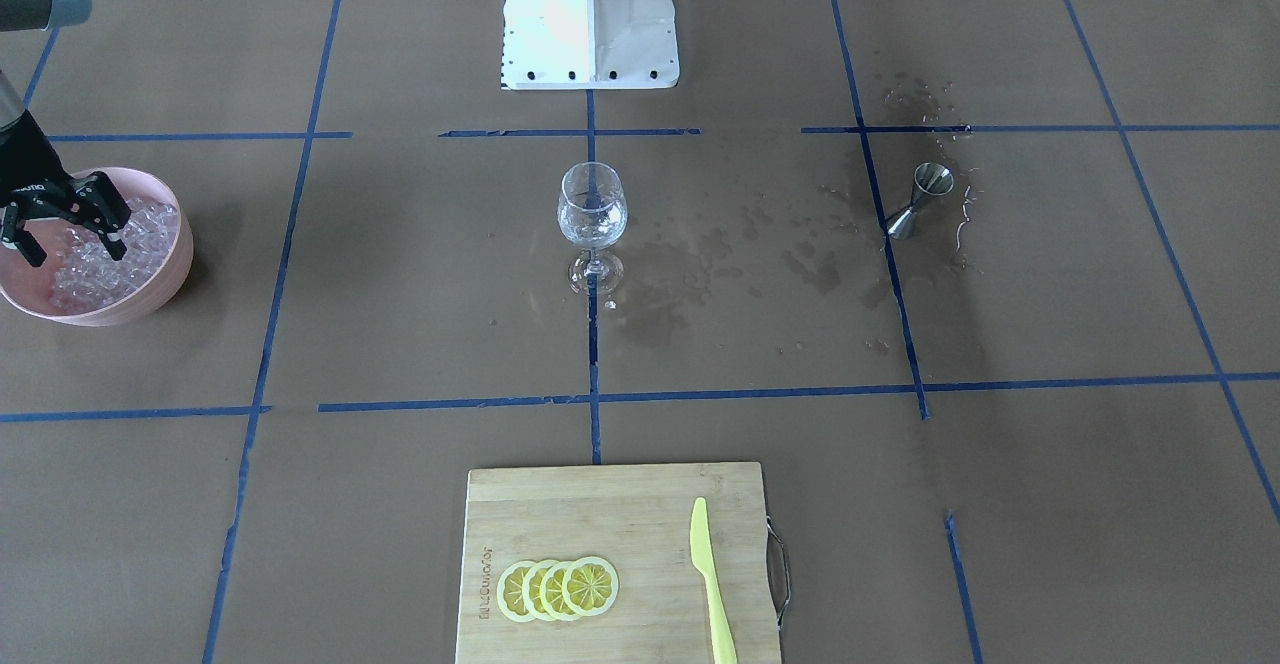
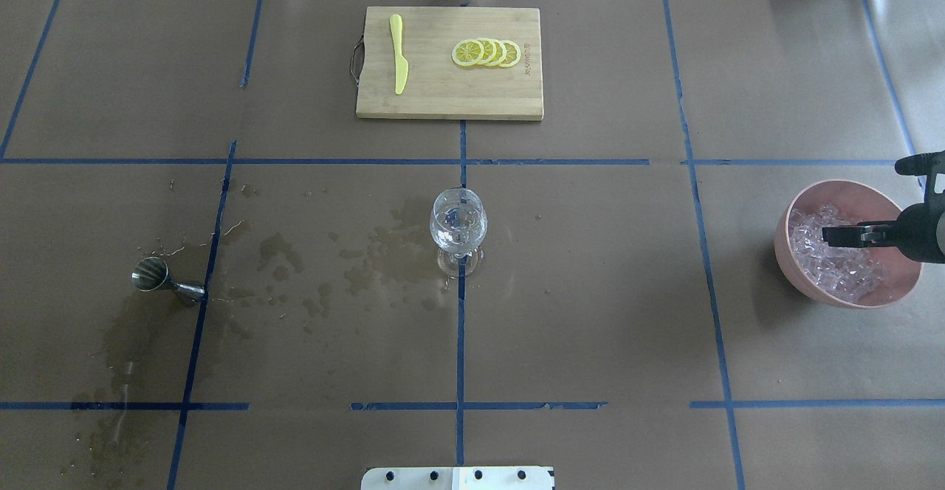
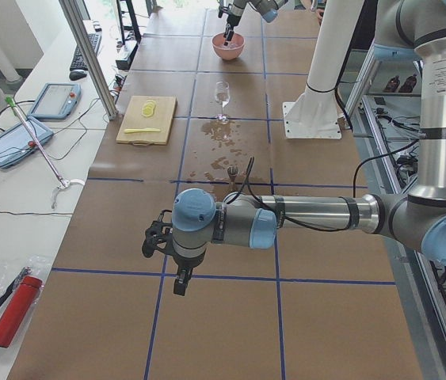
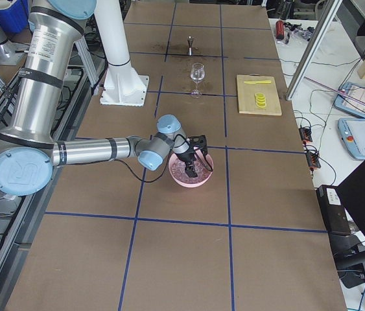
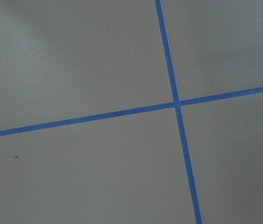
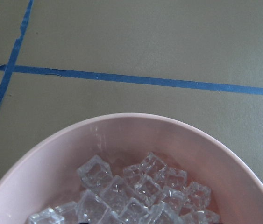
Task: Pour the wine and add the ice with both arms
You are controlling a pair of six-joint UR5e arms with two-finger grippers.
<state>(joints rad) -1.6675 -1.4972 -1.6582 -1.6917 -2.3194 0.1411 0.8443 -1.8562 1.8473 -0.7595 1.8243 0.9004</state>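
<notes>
Ice, small clear glassy cubes (image 1: 95,264), lay heaped in the round pink bowl (image 1: 176,266); my right fingers (image 1: 110,234) hung spread and empty over them. Slick cubes might squirt from my pinch onto the brown-papered worktop (image 1: 400,294).

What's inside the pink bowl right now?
A heap of ice, with the open right gripper reaching in. The floor of the pink bowl is hidden beneath the cubes.
</notes>
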